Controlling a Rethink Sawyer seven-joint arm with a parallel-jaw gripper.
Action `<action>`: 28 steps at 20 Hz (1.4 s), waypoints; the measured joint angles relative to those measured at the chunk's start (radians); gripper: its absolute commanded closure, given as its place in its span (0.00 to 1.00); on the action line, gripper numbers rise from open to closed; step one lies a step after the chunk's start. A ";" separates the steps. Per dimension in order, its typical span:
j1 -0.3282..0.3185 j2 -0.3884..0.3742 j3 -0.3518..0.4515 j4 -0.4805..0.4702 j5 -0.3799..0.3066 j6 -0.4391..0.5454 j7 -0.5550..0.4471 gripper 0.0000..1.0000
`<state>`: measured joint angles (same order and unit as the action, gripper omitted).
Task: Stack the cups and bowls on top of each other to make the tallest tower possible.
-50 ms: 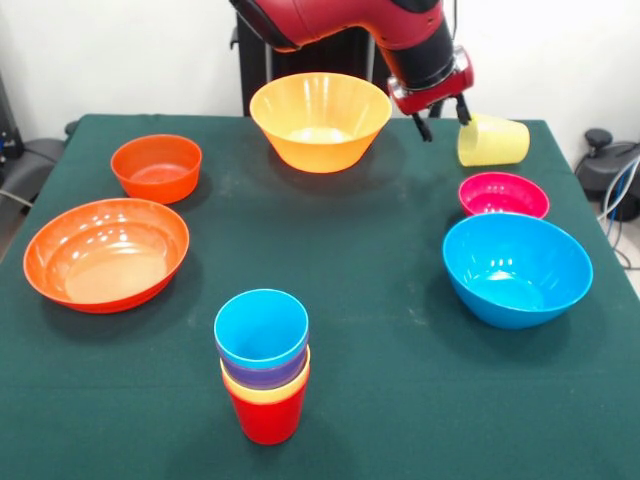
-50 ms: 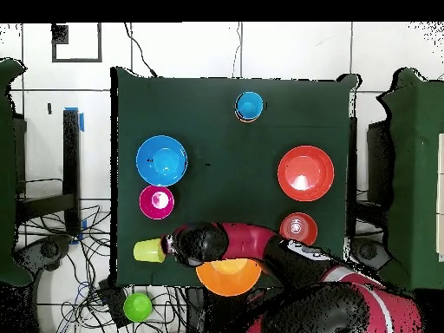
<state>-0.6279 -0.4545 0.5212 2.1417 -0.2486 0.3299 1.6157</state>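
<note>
A stack of cups point(image 1: 262, 365) stands near the table's front: red at the base, then yellow-orange, purple and blue on top; in the overhead view the stack point(image 2: 249, 106) shows as a blue ring. A pale yellow cup point(image 1: 492, 140) point(image 2: 149, 251) lies tipped on its side at the far right. My gripper point(image 1: 442, 122) point(image 2: 178, 247) hangs just left of it, open, nothing between the fingers, one fingertip point(image 1: 464, 113) at the cup's end. Five bowls sit apart: large yellow-orange point(image 1: 320, 120), small orange point(image 1: 156, 167), wide orange point(image 1: 106, 253), magenta point(image 1: 503, 194), blue point(image 1: 517, 268).
The green table point(image 1: 380, 300) has open cloth between the stack and the bowls. The arm point(image 2: 260, 243) passes over the yellow-orange bowl point(image 2: 229, 276). A green round object point(image 2: 137, 306) lies off the table near cables.
</note>
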 measured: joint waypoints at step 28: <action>0.006 0.119 0.079 0.000 -0.008 0.000 0.000 0.00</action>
<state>-0.6214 -0.3351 0.5998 2.1414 -0.2563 0.3299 1.6157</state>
